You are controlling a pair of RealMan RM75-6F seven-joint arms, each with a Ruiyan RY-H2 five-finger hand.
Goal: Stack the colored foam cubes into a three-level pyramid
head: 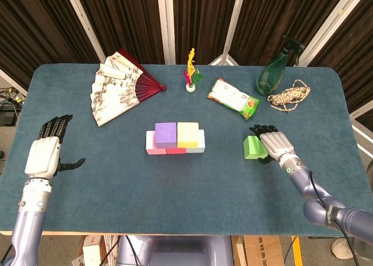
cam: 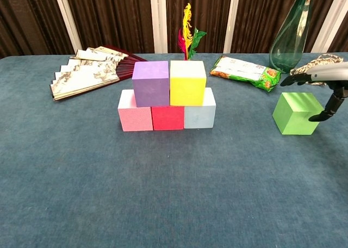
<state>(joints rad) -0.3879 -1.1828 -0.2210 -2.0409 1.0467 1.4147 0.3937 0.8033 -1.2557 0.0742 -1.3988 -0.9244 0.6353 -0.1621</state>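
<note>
Pyramid, two levels built, sitting mid-table: pink cube (cam: 135, 118), red cube (cam: 167, 117) and pale blue cube (cam: 199, 115) forming the bottom row, touching side by side; purple cube (cam: 150, 83) and yellow cube (cam: 187, 82) resting on them, touching each other.

Green cube (cam: 296, 113) standing alone on the table (head: 175, 190), well to the right of the stack.

Right hand (head: 274, 144) reaching over the green cube's right side, fingers apart and arching around it; whether they are touching it cannot be told.

Left hand (head: 45, 152) hovering at the near left edge, fingers spread, holding nothing.

Far side, left to right: fan (head: 119, 86) lying open, feather shuttlecock (head: 191, 73) standing upright, snack packet (head: 233, 97), green spray bottle (head: 277, 67), coiled rope (head: 290, 95) just beside the bottle.
</note>
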